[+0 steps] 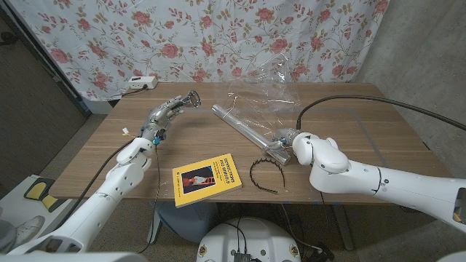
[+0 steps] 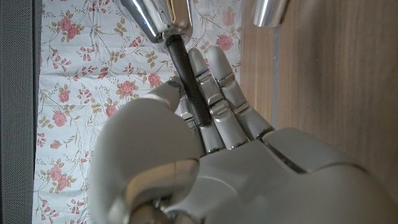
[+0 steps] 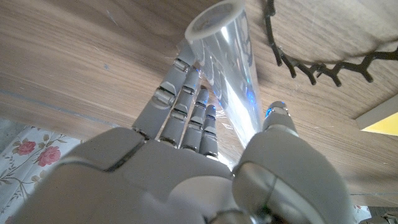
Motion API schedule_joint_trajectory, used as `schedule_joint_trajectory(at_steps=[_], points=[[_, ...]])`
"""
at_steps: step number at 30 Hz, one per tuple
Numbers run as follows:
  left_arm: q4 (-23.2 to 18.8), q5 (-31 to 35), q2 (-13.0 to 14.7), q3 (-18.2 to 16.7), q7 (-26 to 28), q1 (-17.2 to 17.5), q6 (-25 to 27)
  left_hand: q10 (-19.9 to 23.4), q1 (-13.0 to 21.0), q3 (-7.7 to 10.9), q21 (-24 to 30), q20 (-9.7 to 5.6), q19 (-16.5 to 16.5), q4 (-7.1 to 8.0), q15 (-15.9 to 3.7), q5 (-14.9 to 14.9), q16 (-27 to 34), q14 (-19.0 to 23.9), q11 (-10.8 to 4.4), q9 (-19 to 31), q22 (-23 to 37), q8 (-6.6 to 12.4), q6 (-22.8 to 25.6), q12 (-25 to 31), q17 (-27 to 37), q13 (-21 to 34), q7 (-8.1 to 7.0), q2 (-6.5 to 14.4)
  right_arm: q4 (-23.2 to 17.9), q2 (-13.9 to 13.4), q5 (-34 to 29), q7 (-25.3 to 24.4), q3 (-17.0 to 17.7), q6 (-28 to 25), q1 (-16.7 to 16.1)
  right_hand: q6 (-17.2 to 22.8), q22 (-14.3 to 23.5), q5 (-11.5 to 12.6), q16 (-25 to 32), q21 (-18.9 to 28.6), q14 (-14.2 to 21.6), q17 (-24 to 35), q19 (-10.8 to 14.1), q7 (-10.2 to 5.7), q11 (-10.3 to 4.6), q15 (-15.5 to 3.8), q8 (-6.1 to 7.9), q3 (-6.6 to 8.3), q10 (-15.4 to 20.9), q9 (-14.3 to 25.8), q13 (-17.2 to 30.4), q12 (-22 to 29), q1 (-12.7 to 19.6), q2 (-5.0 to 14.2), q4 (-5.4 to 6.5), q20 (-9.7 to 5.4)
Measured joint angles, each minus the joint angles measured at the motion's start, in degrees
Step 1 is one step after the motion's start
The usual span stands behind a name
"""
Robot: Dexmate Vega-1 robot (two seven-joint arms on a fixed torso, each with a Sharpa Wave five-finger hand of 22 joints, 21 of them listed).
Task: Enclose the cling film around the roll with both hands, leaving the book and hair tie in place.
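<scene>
On the counter (image 1: 378,120), the roll (image 1: 244,127) lies slantwise across the middle, with loose cling film (image 1: 266,87) spread from it toward 12 and 1 o'clock. The right hand (image 1: 285,142) blocks the roll's near end, its fingers (image 3: 186,99) against the tube. Just at 6 o'clock of that end lies the hair tie (image 1: 263,173), and the book (image 1: 207,179) sits beside it toward 8 o'clock, so the near-side approach is cramped. The left hand (image 1: 171,109) stands at 9 o'clock of the roll's far end, apart from it, with bare wood between. Open counter stretches at 3 o'clock, right of the film.
</scene>
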Motion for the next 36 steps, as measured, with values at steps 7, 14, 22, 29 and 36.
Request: schedule_joint_trajectory(at_steps=[7, 14, 22, 29, 36], points=[[-0.2, -0.1, 0.0, -0.1, 0.0, 0.2, 0.0, 0.0, 0.0, 0.00, 0.0, 0.01, 0.0, 0.00, 0.00, 0.0, 0.0, 0.0, 0.00, 0.0, 0.0, 0.00, 0.0, 0.0, 0.0, 0.0, 0.00, 0.0, 0.7, 0.5, -1.7, 1.0, -1.5, -0.5, 0.7, -0.2, 0.1, 0.0, 0.1, 0.0, 0.0, 0.8, 0.1, -0.18, -0.19, -0.01, 0.00, 0.95, -0.4, 0.3, 0.2, 0.0, 2.9, 0.84, -0.95, -0.13], [-0.2, -0.1, 0.0, -0.2, 0.0, 0.4, 0.0, 0.0, 0.0, 0.00, 0.0, 0.01, 0.0, 0.00, 0.00, 0.0, 0.0, 0.0, 0.00, 0.0, 0.0, 0.00, 0.0, 0.0, 0.0, 0.0, 0.00, 0.0, 1.9, 1.2, -3.0, 2.1, -2.9, -0.6, 1.3, -0.5, 0.3, 0.0, 0.7, 0.0, 0.0, 1.9, 0.4, -0.48, -0.48, -0.01, 0.00, 2.05, -0.7, 0.3, 0.7, 0.0, 6.4, 1.98, -1.56, -0.40], [-0.2, -0.2, 0.0, -0.2, 0.1, 0.4, -0.2, 0.0, -0.1, 0.00, 0.0, 0.02, 0.0, 0.00, 0.00, -0.1, 0.0, 0.0, 0.01, 0.0, 0.0, 0.00, 0.0, -0.2, 0.0, 0.0, 0.00, -0.1, 2.7, 1.6, -3.8, 3.7, -3.5, -0.6, 1.7, -0.5, 0.2, 0.0, 1.2, 0.0, 0.2, 2.6, 0.5, -0.48, -0.48, 0.07, 0.00, 2.84, -0.7, 0.5, 0.8, 0.4, 8.4, 1.91, -1.72, -1.56], [0.2, -0.2, -0.2, -0.2, -0.1, 0.2, -0.3, 0.0, -0.1, 0.00, 0.4, 0.03, 0.0, 0.00, 0.00, -0.2, 0.0, 0.0, 0.01, 0.0, 0.0, 0.00, 0.0, -0.2, 0.3, 0.0, 0.00, -0.1, 4.1, 2.2, -5.6, 6.4, -5.5, -0.6, 3.3, 2.5, 0.2, 0.0, 1.5, -0.3, 0.2, 3.8, -0.8, -0.34, -0.48, 0.07, 0.67, 2.99, -0.7, 0.5, 1.3, 0.9, 11.3, 1.57, -1.87, -1.85], [0.7, -0.2, -0.4, 0.0, -0.3, -0.3, -0.4, 0.0, -0.1, 0.01, 0.4, 0.03, 0.0, -0.01, 0.00, -0.2, 0.0, 0.0, 0.01, 0.0, 0.0, 0.00, 0.0, -0.2, 0.3, 0.0, 0.00, -0.1, 4.9, 2.6, -7.4, 7.9, -6.4, -0.4, 3.9, 3.7, 0.2, 0.0, 2.7, -0.3, 1.0, 5.4, -0.7, -1.31, -1.01, 0.05, 0.67, 4.83, 1.6, 0.5, 1.3, 2.4, 17.2, 1.90, -2.10, -2.60]])
